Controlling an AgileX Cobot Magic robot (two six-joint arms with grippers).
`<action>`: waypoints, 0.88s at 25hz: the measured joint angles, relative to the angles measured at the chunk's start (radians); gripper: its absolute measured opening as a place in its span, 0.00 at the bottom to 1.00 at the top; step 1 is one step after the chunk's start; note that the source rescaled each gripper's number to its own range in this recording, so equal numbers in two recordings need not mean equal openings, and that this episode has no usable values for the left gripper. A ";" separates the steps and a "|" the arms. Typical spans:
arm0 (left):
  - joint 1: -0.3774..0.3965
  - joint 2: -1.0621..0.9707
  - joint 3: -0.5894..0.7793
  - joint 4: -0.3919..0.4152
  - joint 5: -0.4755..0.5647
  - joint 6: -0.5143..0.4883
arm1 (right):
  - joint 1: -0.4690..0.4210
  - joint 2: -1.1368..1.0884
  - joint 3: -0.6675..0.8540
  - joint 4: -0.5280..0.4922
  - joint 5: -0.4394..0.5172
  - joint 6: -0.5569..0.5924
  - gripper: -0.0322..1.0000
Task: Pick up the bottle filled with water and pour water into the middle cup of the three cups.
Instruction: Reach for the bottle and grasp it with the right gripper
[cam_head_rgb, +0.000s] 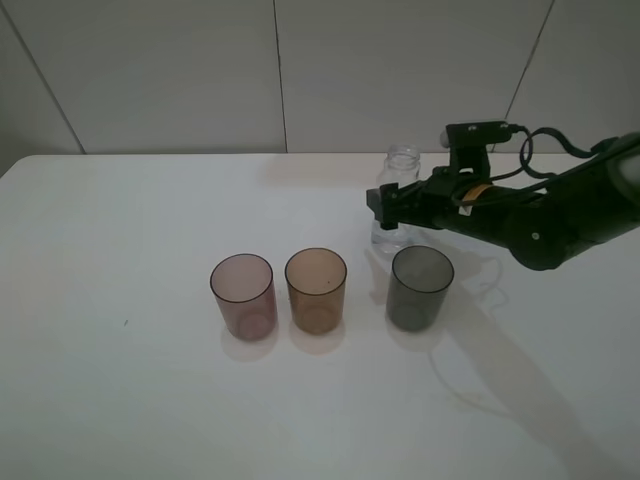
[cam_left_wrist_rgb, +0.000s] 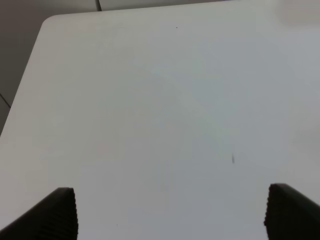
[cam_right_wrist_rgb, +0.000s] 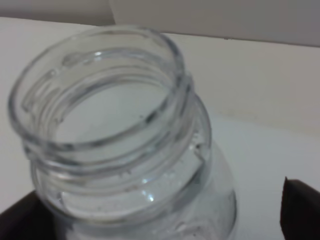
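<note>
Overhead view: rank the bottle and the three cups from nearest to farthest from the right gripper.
1. The bottle, between the fingers of the right gripper, behind the row of cups.
2. The dark grey cup, right end of the row, just in front of the gripper.
3. The amber middle cup, centre of the row.
4. The pinkish cup, left end.

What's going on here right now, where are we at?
The right gripper is at the bottle, which stands upright on the table behind the grey cup. The jaws straddle it with a gap on one side, so no grip yet. The amber middle cup waits beside the pink cup. The left gripper is open over the table.
</note>
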 joint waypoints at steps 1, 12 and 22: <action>0.000 0.000 0.000 0.000 0.000 0.000 | 0.000 0.001 0.000 0.000 -0.005 -0.004 0.90; 0.000 0.000 0.000 0.000 0.000 0.000 | 0.000 0.068 -0.007 0.015 -0.087 -0.010 0.90; 0.000 0.000 0.000 0.000 0.000 0.000 | 0.001 0.075 -0.035 0.018 -0.076 -0.010 0.90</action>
